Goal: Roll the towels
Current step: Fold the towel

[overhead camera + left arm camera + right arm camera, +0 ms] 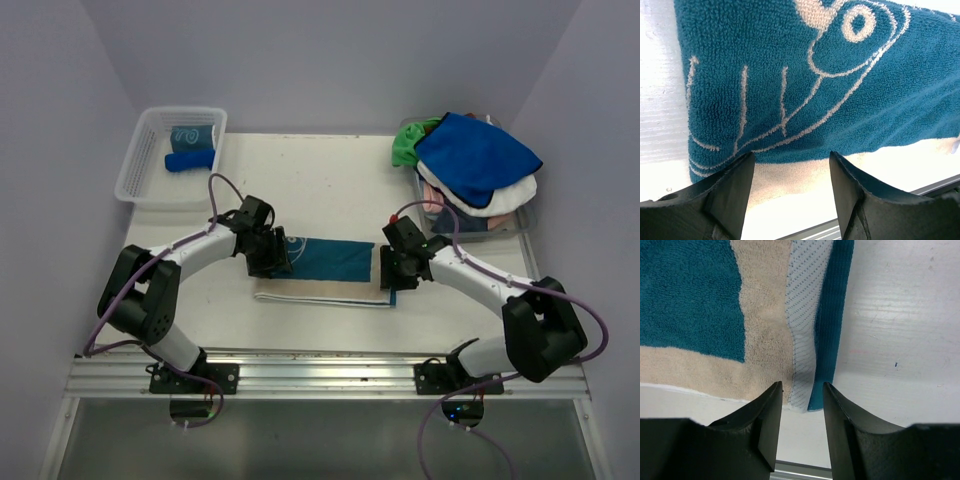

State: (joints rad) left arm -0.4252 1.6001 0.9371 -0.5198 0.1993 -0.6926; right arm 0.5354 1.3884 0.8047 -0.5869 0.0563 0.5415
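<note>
From above, the left claw (278,256) covers the left end of the flat towel (335,260) and the right claw (389,268) covers its right end. In that view neither the tips nor the cloth under them can be seen, and only a scrap of the towel's white pattern shows. The left wrist view fills this in: white swirls on teal above a beige band, with the fingers (730,192) spread wide, released, and the cloth lying flat just past their tips. The right wrist view shows the towel's right hem, a teal edge beside a pale woven strip. It lies in line with the gap between that claw's fingers (767,415), which stand apart, released, not pinching it. Both wrist views cut the towel off at their borders. Only the top view shows the rest of the tabletop (300,180). A basket (135,175) at far left holds two rolls (190,160), one teal and one blue. At far right is a pile (478,160) of blue, green, white and pink towels, and its clear container is hard to make out.
</note>
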